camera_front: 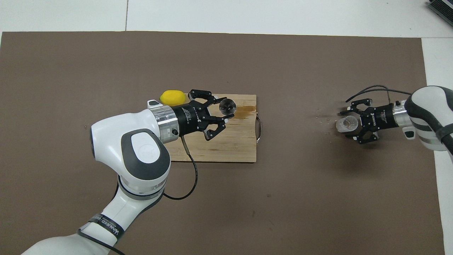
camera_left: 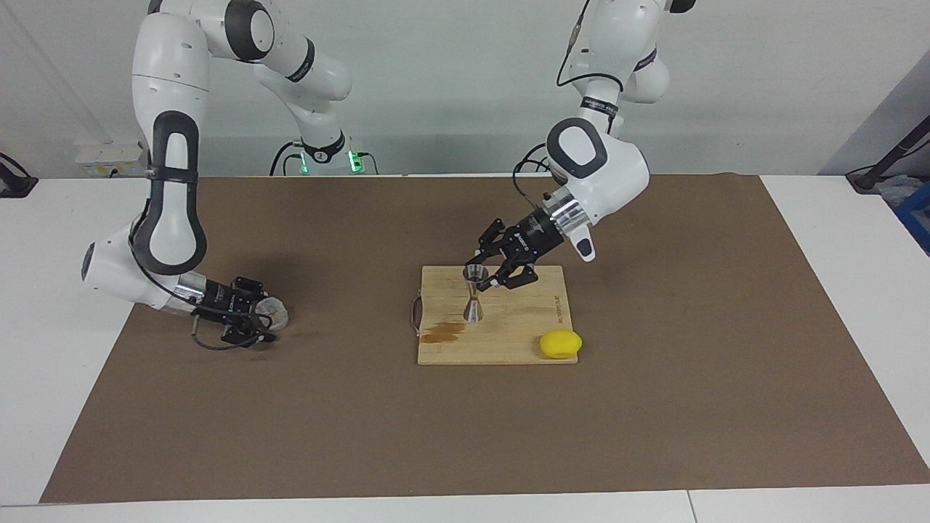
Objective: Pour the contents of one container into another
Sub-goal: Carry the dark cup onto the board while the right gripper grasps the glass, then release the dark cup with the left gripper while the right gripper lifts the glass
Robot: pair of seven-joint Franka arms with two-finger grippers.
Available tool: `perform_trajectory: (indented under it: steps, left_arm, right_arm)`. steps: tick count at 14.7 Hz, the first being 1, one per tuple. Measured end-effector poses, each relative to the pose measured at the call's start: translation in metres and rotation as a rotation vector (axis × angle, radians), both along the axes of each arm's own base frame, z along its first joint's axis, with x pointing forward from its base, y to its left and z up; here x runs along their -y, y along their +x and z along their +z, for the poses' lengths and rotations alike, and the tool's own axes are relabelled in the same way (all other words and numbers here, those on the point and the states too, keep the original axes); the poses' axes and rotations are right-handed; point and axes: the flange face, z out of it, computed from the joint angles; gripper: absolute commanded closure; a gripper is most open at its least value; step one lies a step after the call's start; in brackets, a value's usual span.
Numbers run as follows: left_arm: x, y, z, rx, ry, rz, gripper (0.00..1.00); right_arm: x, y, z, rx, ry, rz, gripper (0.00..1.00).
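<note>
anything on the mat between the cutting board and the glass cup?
Nothing whole: bare brown mat between the cutting board and the glass cup, only small specks near the cup. Clearest in the overhead view.

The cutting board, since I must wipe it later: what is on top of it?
On the cutting board are a lemon at one corner and a brown stain; the upright metal jigger is held above it in the left gripper. The left gripper hides part of the board.
</note>
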Motion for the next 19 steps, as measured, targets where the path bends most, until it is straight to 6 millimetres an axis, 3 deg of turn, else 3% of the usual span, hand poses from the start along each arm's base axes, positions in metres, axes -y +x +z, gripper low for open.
perform_trajectory:
  steps: [2,4,8,10,15,19]
  left_arm:
    - [0.007,0.001,-0.010,-0.015,0.000,0.036,1.00]
    - [0.012,0.002,-0.025,-0.050,-0.015,0.100,1.00]
    - [0.020,0.002,-0.042,-0.075,-0.009,0.117,1.00]
    - [0.027,-0.003,-0.049,-0.088,-0.010,0.118,1.00]
    - [0.036,-0.010,-0.055,-0.101,-0.014,0.114,1.00]
    - [0.039,-0.012,-0.060,-0.104,-0.006,0.114,1.00]
  right_arm:
    - [0.000,0.000,0.004,0.005,0.001,0.000,0.64]
    - [0.001,0.000,0.009,0.009,0.002,0.000,0.72]
    - [-0.001,0.000,0.008,-0.004,0.001,-0.012,0.77]
    - [-0.008,0.003,0.017,-0.018,-0.005,-0.038,0.80]
    - [-0.076,0.024,0.065,-0.044,-0.045,-0.091,0.84]
    - [-0.129,0.033,0.087,-0.056,-0.097,-0.109,0.89]
